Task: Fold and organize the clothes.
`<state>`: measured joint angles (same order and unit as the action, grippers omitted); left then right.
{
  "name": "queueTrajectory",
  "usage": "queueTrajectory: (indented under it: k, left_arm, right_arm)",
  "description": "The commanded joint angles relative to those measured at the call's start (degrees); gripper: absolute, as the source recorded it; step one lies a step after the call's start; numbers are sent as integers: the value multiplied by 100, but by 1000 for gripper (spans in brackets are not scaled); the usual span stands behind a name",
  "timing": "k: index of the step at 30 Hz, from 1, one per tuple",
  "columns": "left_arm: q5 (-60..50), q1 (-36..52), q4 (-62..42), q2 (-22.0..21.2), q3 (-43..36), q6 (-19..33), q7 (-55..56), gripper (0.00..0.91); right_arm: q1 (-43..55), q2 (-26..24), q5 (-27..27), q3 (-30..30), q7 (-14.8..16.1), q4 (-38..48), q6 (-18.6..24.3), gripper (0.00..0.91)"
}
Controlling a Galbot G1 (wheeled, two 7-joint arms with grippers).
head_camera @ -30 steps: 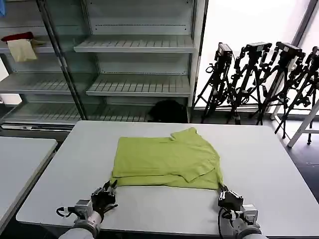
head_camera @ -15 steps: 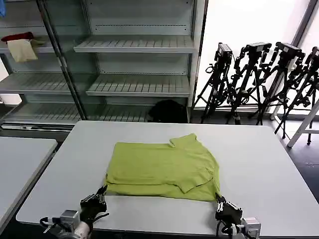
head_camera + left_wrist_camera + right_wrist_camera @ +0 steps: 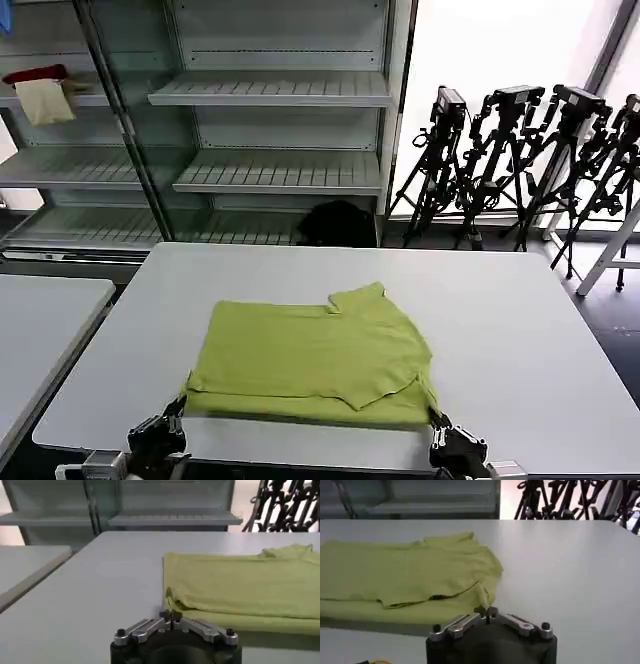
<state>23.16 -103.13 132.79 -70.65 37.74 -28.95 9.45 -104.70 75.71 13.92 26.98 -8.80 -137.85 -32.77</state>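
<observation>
The lime yellow-green T-shirt [image 3: 315, 355] lies folded flat on the white table [image 3: 520, 330], plain side up, its near hem close to the table's front edge. My left gripper [image 3: 172, 418] is shut on the shirt's near left corner [image 3: 170, 602]. At the near right corner [image 3: 482, 597] my right gripper [image 3: 436, 433] is shut on the cloth in the same way. In the left wrist view the left gripper [image 3: 170, 615] pinches a small peak of fabric; the right gripper [image 3: 486, 613] does likewise in the right wrist view. A sleeve [image 3: 365, 300] is folded over the top.
A second white table [image 3: 40, 330] stands to the left across a gap. Behind are metal shelves [image 3: 270, 95] holding a red and a cream cloth [image 3: 42, 90]. Black tripods [image 3: 520, 160] stand at the back right. A dark object [image 3: 338, 222] lies on the floor.
Both grippers have drawn back toward the table's front edge, dragging the folded shirt with them. The shirt now lies nearer the front edge and slightly further left.
</observation>
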Motion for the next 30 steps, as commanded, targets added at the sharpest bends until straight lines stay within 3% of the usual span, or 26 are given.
queueTrajectory:
  k: [1, 6, 12, 16, 22, 25, 30]
  left_arm:
    - [58, -411, 119, -18, -113, 144, 416, 907]
    - [-62, -393, 170, -125, -267, 290, 630, 907]
    - [-167, -181, 435, -101, -158, 363, 702, 907]
    - [118, 461, 522, -161, 114, 352, 471, 907]
    - [403, 2088, -186, -230, 67, -105, -407, 907]
    - [433, 2863, -690, 44, -173, -414, -754, 907]
    - [507, 3827, -1734, 514, -593, -422, -937, 907]
  right_arm:
    - [-182, -12, -45, -44, 32, -70, -31, 907]
    - [-26, 83, -123, -45, -18, -26, 12, 907]
    - [668, 117, -110, 296, 232, -265, -39, 907]
    - [1014, 111, -212, 322, 441, -243, -39, 907]
    - [2586, 327, -294, 129, 476, 841, -74, 907]
    - [3389, 272, -202, 1, 540, 1460, -91, 907]
    - [4309, 251, 133, -205, 389, 2474, -108, 907]
